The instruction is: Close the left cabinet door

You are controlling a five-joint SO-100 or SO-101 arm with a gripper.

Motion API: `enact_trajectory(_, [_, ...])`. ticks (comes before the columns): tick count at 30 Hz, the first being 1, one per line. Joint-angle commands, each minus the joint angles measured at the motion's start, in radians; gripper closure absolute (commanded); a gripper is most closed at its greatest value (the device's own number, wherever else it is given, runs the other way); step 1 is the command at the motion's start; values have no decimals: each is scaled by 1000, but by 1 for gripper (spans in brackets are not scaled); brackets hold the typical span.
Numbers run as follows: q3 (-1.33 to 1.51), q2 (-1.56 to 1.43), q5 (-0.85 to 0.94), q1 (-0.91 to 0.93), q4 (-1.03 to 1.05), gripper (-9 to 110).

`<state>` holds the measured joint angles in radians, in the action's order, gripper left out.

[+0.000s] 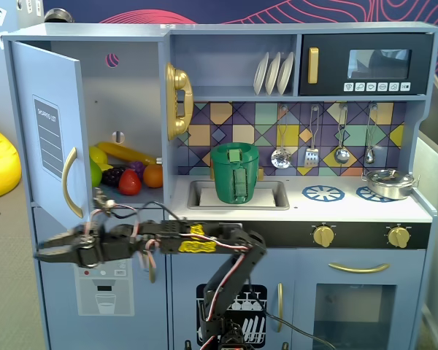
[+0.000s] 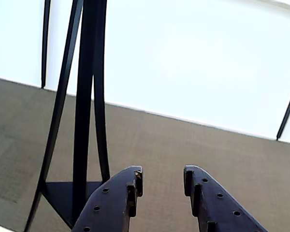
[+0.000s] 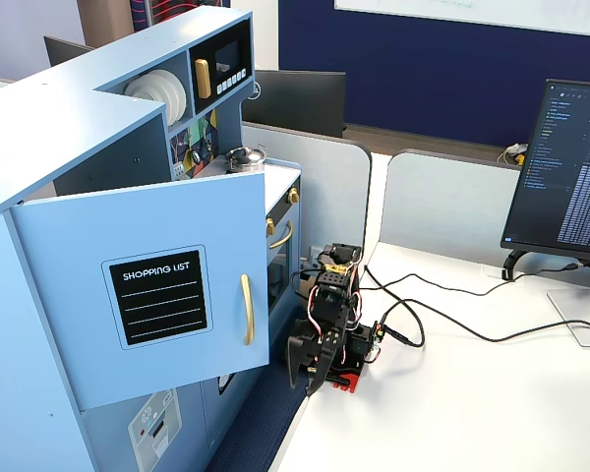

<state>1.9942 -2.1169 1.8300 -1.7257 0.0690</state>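
The left cabinet door (image 1: 47, 124) stands wide open, swung out to the left in a fixed view. It is blue-grey with a black "SHOPPING LIST" panel (image 3: 157, 295) and a curved gold handle (image 1: 69, 182), which also shows in the other fixed view (image 3: 246, 310). My gripper (image 1: 40, 254) points left, just below the door's lower edge and under the handle, apart from the door. Its jaws are open and empty in the wrist view (image 2: 163, 175), which shows carpet, wall and a black stand. The gripper also shows in the other fixed view (image 3: 303, 379), beside the door's free edge.
Toy fruit (image 1: 124, 175) lies inside the open cabinet. Below it is the door with the dispenser graphic (image 1: 104, 292). A gold phone (image 1: 177, 102) hangs on the cabinet's right post. A green pot (image 1: 235, 171) sits in the sink. A black stand (image 2: 82, 121) stands on the carpet. A monitor (image 3: 570, 167) is on the table.
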Motion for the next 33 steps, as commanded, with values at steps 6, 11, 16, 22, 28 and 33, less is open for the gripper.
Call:
enact_trajectory(6, [-253,170,57,61,-14,102])
enact_trajectory(11, [-245,153,46,133,-2,102])
enact_trajectory(16, [-190,107,34,199,5,102])
enact_trajectory(22, [-126,44,21,250,17,102])
enact_trajectory(28, [-104,-15,21,403,78,102])
enact_trajectory(33, [-106,-72,38,595,138,102])
